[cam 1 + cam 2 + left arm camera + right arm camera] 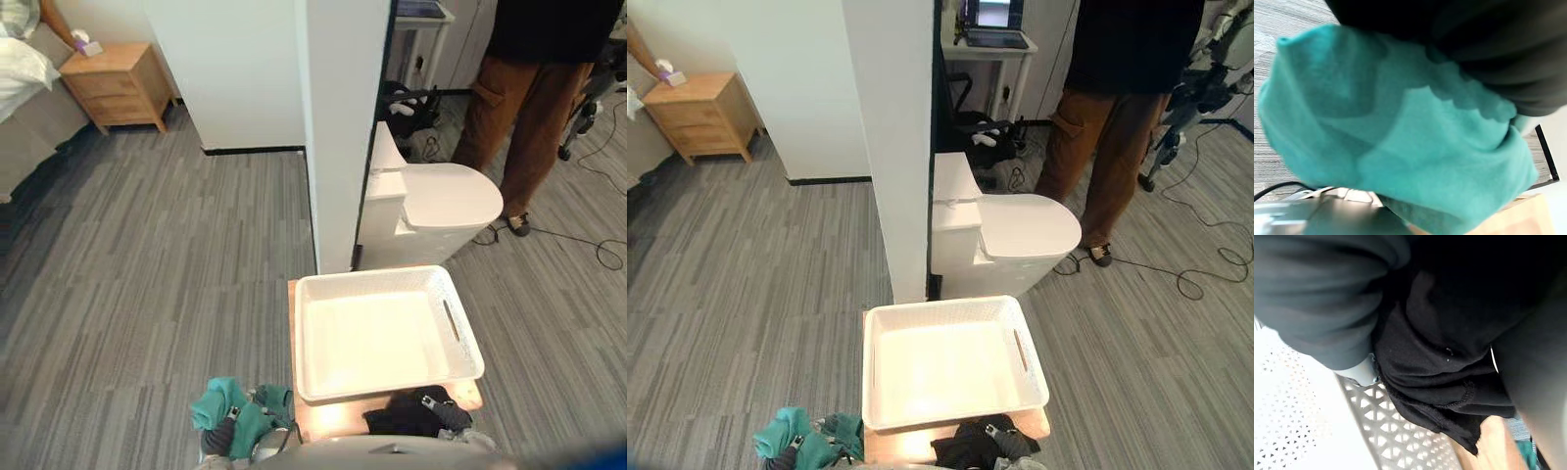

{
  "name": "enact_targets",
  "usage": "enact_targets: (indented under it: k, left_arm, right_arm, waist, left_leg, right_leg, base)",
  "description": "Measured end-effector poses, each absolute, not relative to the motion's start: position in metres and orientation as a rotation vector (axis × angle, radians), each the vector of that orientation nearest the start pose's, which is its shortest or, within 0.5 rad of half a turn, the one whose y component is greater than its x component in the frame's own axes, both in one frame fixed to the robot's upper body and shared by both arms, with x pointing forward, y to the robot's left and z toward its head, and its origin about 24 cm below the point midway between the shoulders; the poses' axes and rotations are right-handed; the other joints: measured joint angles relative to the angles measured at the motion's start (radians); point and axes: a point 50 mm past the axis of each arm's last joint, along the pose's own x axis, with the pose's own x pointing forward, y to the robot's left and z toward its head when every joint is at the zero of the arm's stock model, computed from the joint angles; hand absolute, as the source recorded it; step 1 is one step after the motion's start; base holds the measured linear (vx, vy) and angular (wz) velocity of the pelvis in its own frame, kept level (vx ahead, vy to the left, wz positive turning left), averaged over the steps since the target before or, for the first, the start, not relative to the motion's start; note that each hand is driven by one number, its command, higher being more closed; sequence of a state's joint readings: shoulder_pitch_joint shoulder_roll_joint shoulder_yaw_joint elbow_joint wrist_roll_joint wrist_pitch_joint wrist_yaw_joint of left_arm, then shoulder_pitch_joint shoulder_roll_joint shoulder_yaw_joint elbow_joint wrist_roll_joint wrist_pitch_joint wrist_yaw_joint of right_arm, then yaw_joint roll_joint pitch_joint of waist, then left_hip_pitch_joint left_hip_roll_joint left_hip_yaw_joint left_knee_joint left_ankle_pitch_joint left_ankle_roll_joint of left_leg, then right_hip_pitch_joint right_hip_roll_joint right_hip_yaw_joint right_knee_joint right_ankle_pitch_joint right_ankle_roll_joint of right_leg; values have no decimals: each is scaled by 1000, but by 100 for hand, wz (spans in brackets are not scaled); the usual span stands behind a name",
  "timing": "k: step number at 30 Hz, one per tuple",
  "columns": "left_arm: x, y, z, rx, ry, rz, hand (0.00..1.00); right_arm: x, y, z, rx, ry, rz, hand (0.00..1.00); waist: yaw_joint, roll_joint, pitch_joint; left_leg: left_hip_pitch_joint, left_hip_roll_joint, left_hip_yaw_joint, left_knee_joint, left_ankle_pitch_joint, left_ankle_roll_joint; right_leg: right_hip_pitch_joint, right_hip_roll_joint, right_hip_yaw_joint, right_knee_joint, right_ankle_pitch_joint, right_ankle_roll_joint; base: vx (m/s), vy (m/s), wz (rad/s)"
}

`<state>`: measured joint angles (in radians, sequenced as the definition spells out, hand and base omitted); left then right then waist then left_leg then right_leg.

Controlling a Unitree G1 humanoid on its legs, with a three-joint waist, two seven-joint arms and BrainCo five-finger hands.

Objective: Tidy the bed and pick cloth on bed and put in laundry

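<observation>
The left hand (227, 432) clutches the teal cloth (217, 401) beside the wooden stand. The right hand (447, 411) clutches the black cloth (397, 417) at the laundry basket (392, 278)'s near rim. Lift both past that rim before releasing.

**Soft cloth, hard plastic, pale wood**
You're looking at two matt fabrics: the teal cloth (1400, 147) is fleecy and soft, and the black cloth (1449, 357) is a finer knit with a stitched hem. The white basket (377, 278) is plastic, with perforated lattice walls and a smooth bottom that has a mild sheen. The wooden stand (323, 419) beneath it is pale and polished (it throws back a glare). The floor (147, 294) is matt striped grey carpet, and the toilet (451, 196) is glossy white.
</observation>
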<state>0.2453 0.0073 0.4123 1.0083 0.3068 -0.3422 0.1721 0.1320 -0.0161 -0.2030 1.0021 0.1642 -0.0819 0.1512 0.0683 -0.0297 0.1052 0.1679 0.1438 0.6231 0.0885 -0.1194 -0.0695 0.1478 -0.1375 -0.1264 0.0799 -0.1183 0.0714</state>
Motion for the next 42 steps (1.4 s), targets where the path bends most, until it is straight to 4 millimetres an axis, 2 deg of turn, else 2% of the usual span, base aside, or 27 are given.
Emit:
enact_targets:
  k: [3, 5, 9, 13, 17, 19, 20, 21, 22, 24, 25, 27, 28, 29, 30, 31, 34, 35, 37, 39, 42]
  left_arm:
    - [48, 218, -152, 196, 941, 415, 100]
    - [51, 215, -153, 216, 957, 384, 100]
    - [56, 210, -157, 219, 1028, 344, 100]
    - [56, 214, -160, 178, 1096, 368, 100]
    - [58, 216, -161, 144, 1157, 377, 100]
    - [62, 216, -161, 120, 1167, 382, 100]
    - [63, 215, -161, 121, 1165, 376, 100]
    - [65, 218, -160, 143, 1170, 360, 100]
    - [65, 218, -160, 148, 1170, 353, 100]
    - [63, 220, -160, 162, 1192, 337, 100]
    - [62, 219, -161, 158, 1198, 329, 100]
    - [60, 217, -162, 171, 1218, 297, 100]
    - [59, 217, -162, 172, 1223, 297, 100]
    - [56, 217, -162, 183, 1234, 291, 100]
    - [53, 218, -163, 198, 1247, 282, 100]
    - [45, 221, -163, 207, 1269, 286, 100]
    - [30, 224, -164, 218, 1307, 292, 100]
    - [29, 225, -164, 220, 1309, 291, 100]
    - [24, 228, -164, 230, 1319, 296, 100]
    - [24, 230, -163, 234, 1314, 297, 100]
    - [29, 230, -162, 236, 1287, 294, 100]
  right_arm:
    - [86, -182, -161, 303, 1017, -225, 100]
    - [86, -183, -161, 296, 1029, -248, 100]
    - [79, -190, -162, 304, 1054, -354, 100]
    - [71, -196, -162, 378, 1032, -555, 100]
    - [75, -211, -152, 342, 929, -687, 100]
    - [99, -242, -129, 258, 766, -731, 100]
    - [107, -251, -121, 228, 714, -732, 100]
    - [123, -269, -102, 161, 605, -729, 100]
    - [132, -278, -91, 129, 545, -724, 100]
    - [169, -315, -44, -6, 347, -694, 100]
    - [177, -324, -33, -45, 311, -683, 100]
    - [201, -342, 4, -157, 185, -629, 100]
    - [207, -342, 13, -182, 151, -609, 100]
    - [215, -337, 31, -212, 75, -570, 100]
    - [221, -329, 44, -246, 22, -520, 100]
    - [229, -317, 66, -292, -69, -439, 100]
    - [236, -299, 97, -336, -194, -302, 100]
    - [237, -297, 100, -338, -203, -291, 100]
    - [242, -280, 115, -349, -254, -180, 100]
    - [244, -271, 118, -352, -257, -122, 100]
    - [255, -246, 116, -328, -239, 20, 100]
  waist:
    - [-3, 4, -4]
    - [-12, 12, -6]
    - [-7, 31, -13]
    - [-13, 21, -24]
    - [-31, 15, -28]
    - [-49, 17, -33]
    - [-52, 16, -34]
    - [-53, 13, -36]
    - [-54, 8, -35]
    - [-64, 1, -35]
    - [-68, 2, -39]
    - [-81, 7, -70]
    - [-81, 7, -70]
    - [-84, 6, -71]
    - [-89, 4, -73]
    - [-102, -1, -75]
    - [-113, -14, -87]
    - [-113, -14, -88]
    - [-113, -26, -91]
    - [-111, -28, -94]
    - [-113, -28, -94]
  left_leg:
    - [29, -6, 1, -53, 40, -13]
    - [41, -4, 2, -71, 54, -15]
    - [87, -1, 25, -108, 64, -23]
    - [95, -1, 64, -122, 64, -24]
    - [95, -6, 99, -129, 64, -24]
    - [94, -11, 108, -160, 71, -24]
    - [93, -14, 108, -167, 78, -24]
    - [94, -24, 106, -187, 90, -23]
    - [93, -28, 103, -188, 89, -23]
    - [90, -39, 60, -193, 90, -22]
    - [88, -39, 47, -193, 90, -22]
    - [55, -40, 13, -193, 95, -14]
    - [50, -42, 1, -192, 96, -13]
    - [36, -43, -21, -192, 95, -14]
    - [23, -46, -38, -192, 95, -14]
    - [7, -52, -66, -192, 94, -12]
    - [-7, -63, -89, -188, 93, 5]
    - [-8, -64, -91, -187, 95, 8]
    - [-11, -72, -149, -186, 98, 19]
    - [-14, -75, -175, -186, 98, 19]
    - [-20, -78, -198, -186, 98, 20]
  right_leg:
    - [8, 6, -21, 13, 1, -1]
    - [8, 10, -27, 35, 3, -3]
    - [22, 24, -24, 37, 31, -10]
    - [10, 36, -1, -6, 67, -11]
    - [-3, 39, 17, -26, 72, -8]
    - [-25, 48, 29, -35, 72, -8]
    - [-31, 48, 29, -36, 72, -8]
    - [-38, 48, 29, -40, 66, -15]
    - [-38, 46, 29, -45, 60, -13]
    - [-52, 43, 28, -44, 35, -10]
    - [-54, 44, 28, -40, 34, -10]
    - [-74, 45, 26, -42, 32, -9]
    - [-76, 46, 26, -45, 35, -11]
    - [-86, 48, 25, -46, 38, -11]
    - [-96, 49, 26, -46, 40, -10]
    - [-108, 51, 26, -48, 45, -8]
    - [-108, 48, 25, -67, 67, -9]
    - [-108, 47, 25, -68, 68, -8]
    - [-108, 44, 28, -74, 76, -6]
    - [-105, 42, 27, -76, 77, -6]
    - [-101, 38, 25, -76, 77, -6]
  base:
    - [64, -63, 10]
    - [17, -89, 20]
    - [-43, -50, -4]
    - [-89, -55, -46]
    - [-126, -104, -37]
    - [-164, -116, -33]
    - [-194, -119, -26]
    - [-193, -119, -18]
    - [-175, -122, -23]
    - [-214, -125, -8]
    - [-203, -95, 21]
    - [-120, -51, 22]
    - [-94, -39, 11]
    - [-82, -33, 10]
    - [-77, -39, 10]
    - [-39, -28, 8]
    - [29, 9, 5]
    - [71, 36, 1]
    - [108, 30, -6]
    - [69, 11, -1]
    - [73, 13, 9]
